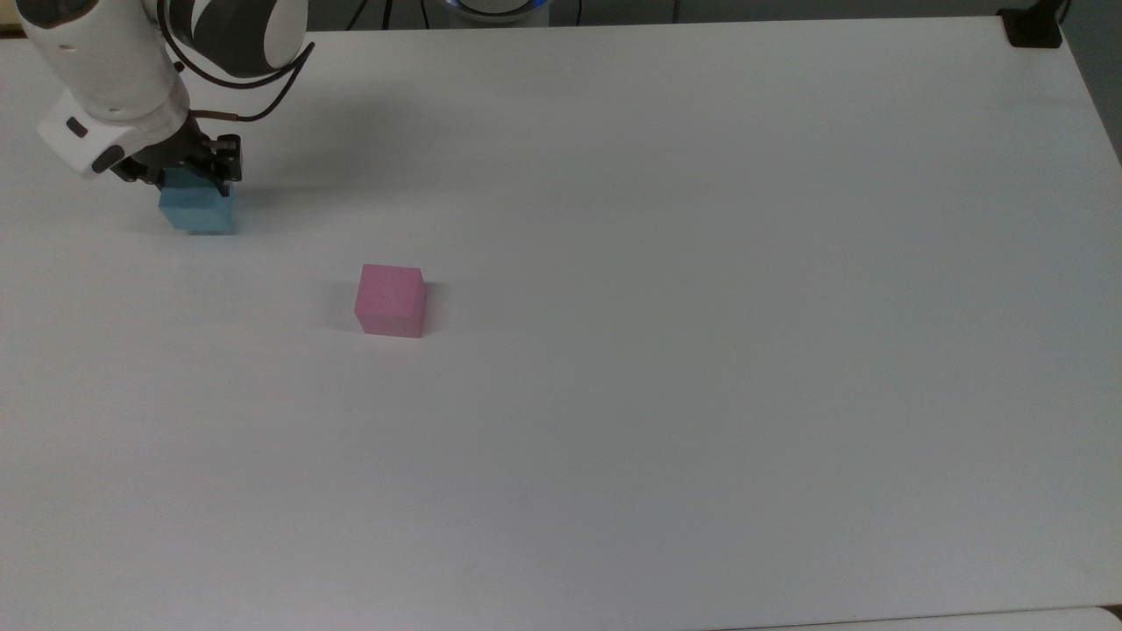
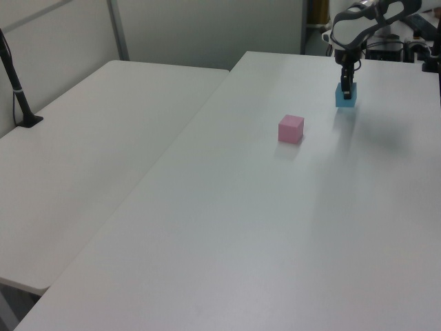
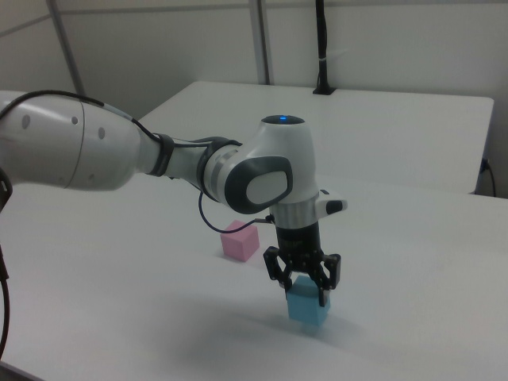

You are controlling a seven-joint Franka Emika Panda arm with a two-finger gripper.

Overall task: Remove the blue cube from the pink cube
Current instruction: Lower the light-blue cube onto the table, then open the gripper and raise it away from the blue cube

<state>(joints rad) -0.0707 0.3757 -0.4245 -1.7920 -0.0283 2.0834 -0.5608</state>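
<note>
End effector (image 3: 302,286) grips matte sky-blue cube (image 1: 199,213).

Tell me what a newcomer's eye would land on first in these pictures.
The white robot arm stands out first, its end effector closed around the blue cube, which sits at or just above the white table, near the top view's upper left. Next comes the pink cube, standing alone on the table, apart from the blue one.

White table (image 1: 701,394), second white table (image 2: 83,158) alongside, grey partition walls (image 2: 207,27)
</note>
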